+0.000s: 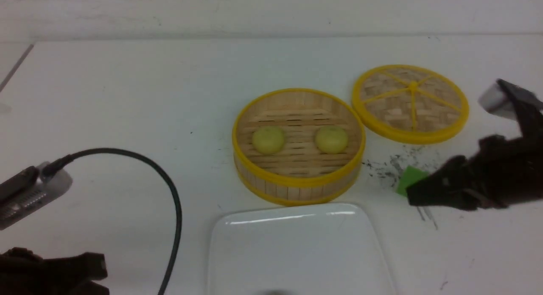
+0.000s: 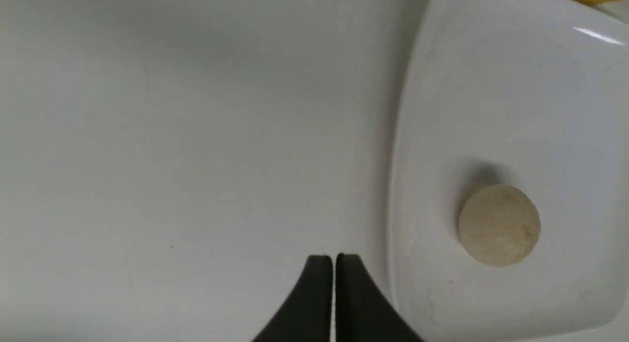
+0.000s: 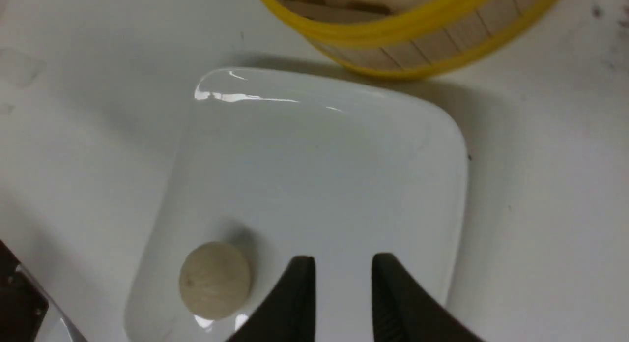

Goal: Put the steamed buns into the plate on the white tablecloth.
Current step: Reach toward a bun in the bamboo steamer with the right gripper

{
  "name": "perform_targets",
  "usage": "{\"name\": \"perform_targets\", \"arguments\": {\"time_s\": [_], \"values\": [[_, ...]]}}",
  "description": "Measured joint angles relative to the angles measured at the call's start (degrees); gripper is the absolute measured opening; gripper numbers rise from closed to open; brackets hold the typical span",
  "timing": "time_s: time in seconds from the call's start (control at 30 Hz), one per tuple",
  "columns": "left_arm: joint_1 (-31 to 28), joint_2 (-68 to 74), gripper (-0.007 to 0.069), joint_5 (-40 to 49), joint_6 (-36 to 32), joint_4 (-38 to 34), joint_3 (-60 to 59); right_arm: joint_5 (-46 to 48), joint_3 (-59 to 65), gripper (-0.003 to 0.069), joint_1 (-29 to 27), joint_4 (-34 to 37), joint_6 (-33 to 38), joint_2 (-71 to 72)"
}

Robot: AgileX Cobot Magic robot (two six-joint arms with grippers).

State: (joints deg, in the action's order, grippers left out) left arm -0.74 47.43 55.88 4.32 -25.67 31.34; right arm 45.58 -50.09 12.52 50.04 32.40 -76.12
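Two pale-yellow steamed buns sit side by side in the open bamboo steamer. The glossy white plate lies on the white tablecloth just in front of the steamer. A third pale round bun lies on the plate in the left wrist view and the right wrist view; the front view cuts it off. My left gripper is shut and empty over the cloth beside the plate. My right gripper is open and empty, its tip right of the steamer.
The steamer's woven lid lies flat at the back right. A flat green square sits on dark scuff marks, partly hidden by my right gripper. A black cable loops over the cloth at the left, from my left arm.
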Motion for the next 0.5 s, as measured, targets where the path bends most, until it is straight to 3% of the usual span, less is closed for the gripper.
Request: {"name": "perform_targets", "arguments": {"time_s": [0.17, 0.27, 0.5], "values": [[0.0, 0.8, 0.009, -0.4, -0.1, 0.3, 0.0, -0.3, -11.3, 0.0305, 3.7, -7.9, -5.3, -10.3], [0.0, 0.7, 0.0127, -0.4, -0.1, 0.3, 0.0, -0.2, -21.8, 0.034, 5.8, -17.6, -12.6, -19.2], [0.0, 0.7, 0.0186, -0.4, -0.1, 0.4, 0.0, -0.3, -37.0, 0.0354, 10.4, -35.7, -21.9, -31.8]]}}
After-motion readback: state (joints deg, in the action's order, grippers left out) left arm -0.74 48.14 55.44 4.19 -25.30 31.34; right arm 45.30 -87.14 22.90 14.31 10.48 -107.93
